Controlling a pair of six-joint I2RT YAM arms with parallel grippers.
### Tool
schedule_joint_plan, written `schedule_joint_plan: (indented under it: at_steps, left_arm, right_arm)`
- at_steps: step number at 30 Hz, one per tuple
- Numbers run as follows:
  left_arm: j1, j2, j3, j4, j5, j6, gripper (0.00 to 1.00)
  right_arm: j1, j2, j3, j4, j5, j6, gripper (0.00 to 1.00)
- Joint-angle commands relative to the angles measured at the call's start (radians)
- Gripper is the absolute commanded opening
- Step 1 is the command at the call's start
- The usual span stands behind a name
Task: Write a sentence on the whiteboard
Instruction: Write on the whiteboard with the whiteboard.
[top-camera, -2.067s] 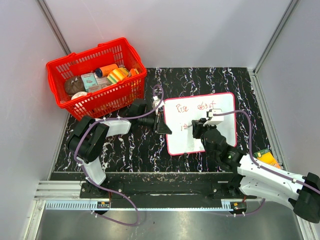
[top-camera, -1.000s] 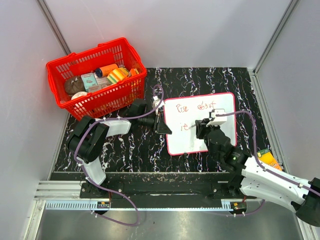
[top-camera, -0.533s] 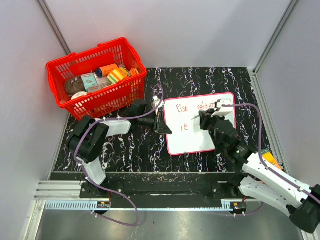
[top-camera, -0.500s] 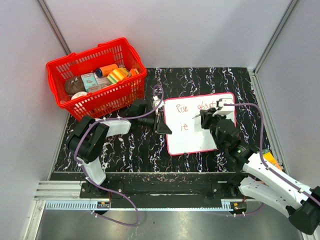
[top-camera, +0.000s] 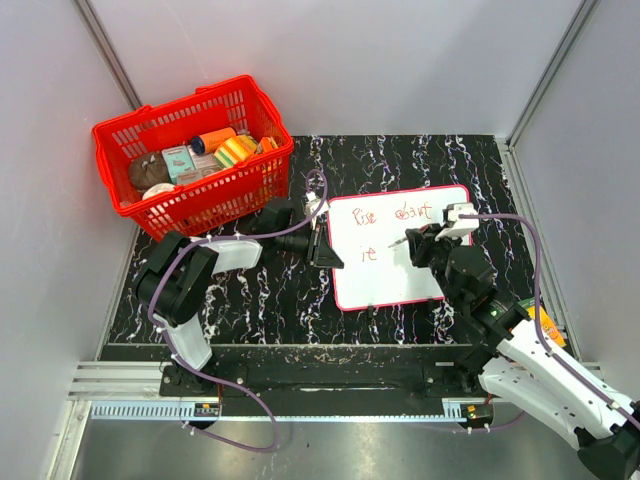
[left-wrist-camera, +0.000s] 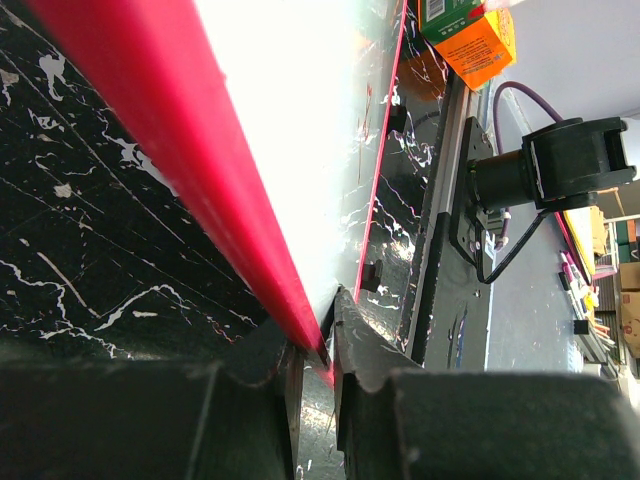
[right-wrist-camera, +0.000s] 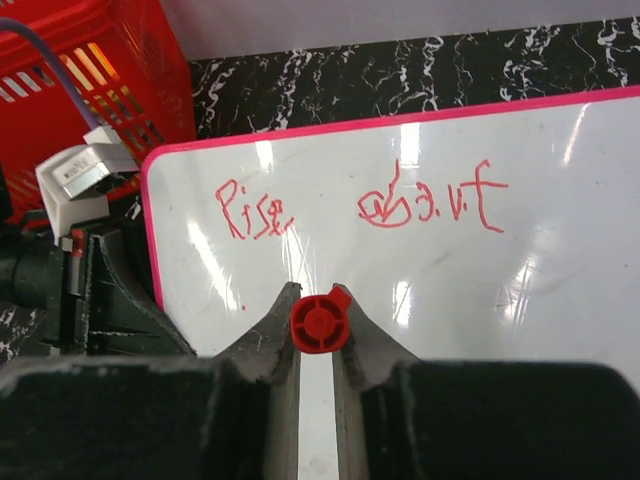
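Basket: the red basket (top-camera: 190, 150) sits at the back left, off the table's corner and well apart from the writing.
Left gripper: your left gripper (left-wrist-camera: 315, 345) has its jaws pressed on the thin red-pink left edge of the whiteboard (top-camera: 380, 280), pinching it in place.
Whiteboard: it stands propped up on the dark marbled table (top-camera: 260, 300), right of centre and a little askew.
Sentence: the sentence (top-camera: 395, 213) has two red words on its top line and only a couple of letters below them, at the left of a second line.
Right gripper: your right gripper (right-wrist-camera: 318, 310) is clamped on a red marker (right-wrist-camera: 318, 325), over the middle of the board just right of those lower letters. Whether the tip touches the surface you cannot tell.
Step in hand: you look to be partway through the second line, with most of it not yet written.
Next move: it likely calls for setting the tip down just right of the last letters and making light strokes rightward, while the left grip holds the board steady.
Open room: bare white lies to the right and below.
Edges: mind the board's right rim and near rim.
Orange box: the orange box (top-camera: 540, 322) lies at the table's right edge, close beside your right arm.
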Motion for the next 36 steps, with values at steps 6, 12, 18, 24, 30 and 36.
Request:
schedule_joint_plan:
  at_steps: [6,12,18,24,30,36]
  left_arm:
    - [-0.037,0.015,0.006,-0.064,-0.070,0.104,0.00]
    - [-0.037,0.010,0.005,-0.064,-0.068,0.104,0.00]
    - [-0.037,0.013,0.006,-0.064,-0.068,0.104,0.00]
    - [-0.037,0.008,0.005,-0.064,-0.067,0.104,0.00]
    - [-0.037,0.008,0.005,-0.066,-0.067,0.106,0.00]
    - [-0.037,0.010,0.005,-0.064,-0.068,0.106,0.00]
  right_arm:
    - [-0.003,-0.026,-0.036,-0.068,0.120,0.065,0.00]
    - [-0.003,-0.015,-0.051,-0.017,0.147,0.079,0.00]
    - [-0.003,0.020,-0.047,0.058,0.155,0.076,0.00]
    - [-0.003,0.068,-0.048,0.099,0.167,0.072,0.00]
    - [-0.003,0.100,-0.056,0.109,0.161,0.080,0.00]
    - [-0.003,0.097,-0.062,0.110,0.138,0.085,0.00]
